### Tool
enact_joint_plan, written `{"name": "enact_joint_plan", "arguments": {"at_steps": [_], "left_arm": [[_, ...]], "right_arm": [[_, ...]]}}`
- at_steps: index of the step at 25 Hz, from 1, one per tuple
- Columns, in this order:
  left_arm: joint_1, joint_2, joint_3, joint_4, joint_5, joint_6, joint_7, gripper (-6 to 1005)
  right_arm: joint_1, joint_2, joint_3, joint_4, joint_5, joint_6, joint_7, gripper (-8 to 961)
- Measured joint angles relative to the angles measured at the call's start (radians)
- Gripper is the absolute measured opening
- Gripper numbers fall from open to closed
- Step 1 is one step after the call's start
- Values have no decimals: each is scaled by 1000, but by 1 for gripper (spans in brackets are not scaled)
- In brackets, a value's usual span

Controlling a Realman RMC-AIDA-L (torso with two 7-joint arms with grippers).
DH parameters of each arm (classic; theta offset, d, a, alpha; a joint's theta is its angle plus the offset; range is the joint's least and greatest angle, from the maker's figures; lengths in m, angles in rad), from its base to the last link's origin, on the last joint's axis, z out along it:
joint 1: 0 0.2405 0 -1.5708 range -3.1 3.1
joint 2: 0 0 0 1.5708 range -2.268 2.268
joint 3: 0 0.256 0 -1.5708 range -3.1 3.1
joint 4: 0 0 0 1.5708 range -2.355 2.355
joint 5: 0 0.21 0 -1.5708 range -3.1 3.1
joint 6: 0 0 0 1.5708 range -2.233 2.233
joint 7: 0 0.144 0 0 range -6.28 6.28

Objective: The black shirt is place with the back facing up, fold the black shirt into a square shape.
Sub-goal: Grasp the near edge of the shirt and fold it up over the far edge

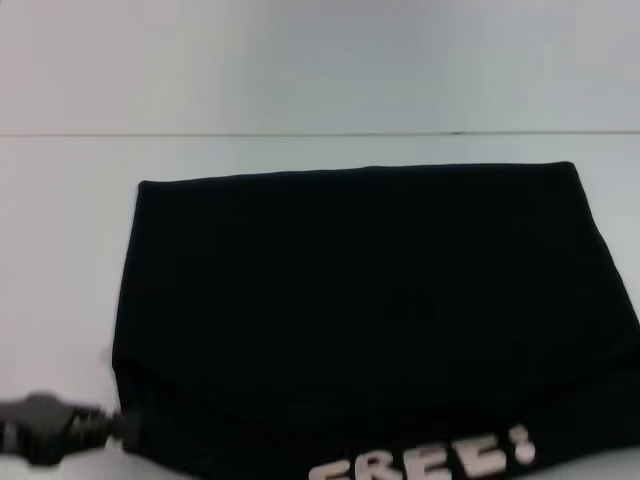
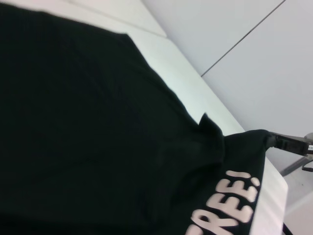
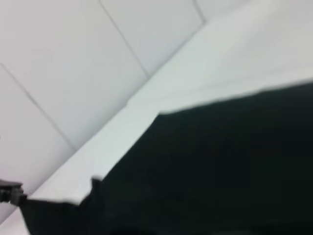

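Note:
The black shirt [image 1: 360,300] lies spread across the white table as a wide rectangle. Its near edge is turned up, showing white "FREE!" lettering [image 1: 430,458]. At the near left corner my left gripper [image 1: 118,425] is shut on the cloth; the right wrist view shows the left gripper [image 3: 18,197] with that corner pulled to a point. My right gripper [image 2: 275,142] shows only in the left wrist view, shut on the opposite near corner of the shirt [image 2: 98,127], which is drawn taut toward it beside the lettering [image 2: 230,200].
The white table [image 1: 60,250] reaches beyond the shirt on the left and at the back. A pale wall [image 1: 300,60] rises behind the table's far edge. The shirt's right side runs out of the head view.

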State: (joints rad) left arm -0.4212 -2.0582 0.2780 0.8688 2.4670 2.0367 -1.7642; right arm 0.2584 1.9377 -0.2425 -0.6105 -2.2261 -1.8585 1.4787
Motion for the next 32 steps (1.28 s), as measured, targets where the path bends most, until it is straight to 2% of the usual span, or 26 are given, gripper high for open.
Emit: {"name": "enact_joint_plan", "arguments": {"at_steps": [3, 7, 11, 15, 19, 22, 25, 32], "left_arm": [[-59, 20, -6, -32, -14, -49, -8, 2], [-163, 60, -6, -125, -15, -184, -47, 2], [-239, 77, -7, -168, -15, -339, -93, 2], [-298, 86, 2, -220, -15, -527, -125, 1], [-324, 78, 19, -261, -14, -722, -140, 1], [-332, 62, 59, -289, -14, -857, -142, 1], [-336, 43, 69, -297, -14, -931, -139, 1], [-339, 24, 116, -301, -15, -1027, -140, 1]], "right_arm": [[59, -8, 33, 1, 1, 25, 8, 52], [137, -15, 63, 6, 0, 83, 26, 52], [207, -20, 67, 15, 0, 195, 74, 52], [273, -21, 48, 59, -5, 338, 108, 52], [339, -17, -19, 130, -7, 510, 156, 52], [385, 6, -61, 163, -7, 641, 171, 52], [429, 34, -85, 180, -7, 745, 171, 52], [495, 69, -107, 222, 0, 930, 163, 52]]}}
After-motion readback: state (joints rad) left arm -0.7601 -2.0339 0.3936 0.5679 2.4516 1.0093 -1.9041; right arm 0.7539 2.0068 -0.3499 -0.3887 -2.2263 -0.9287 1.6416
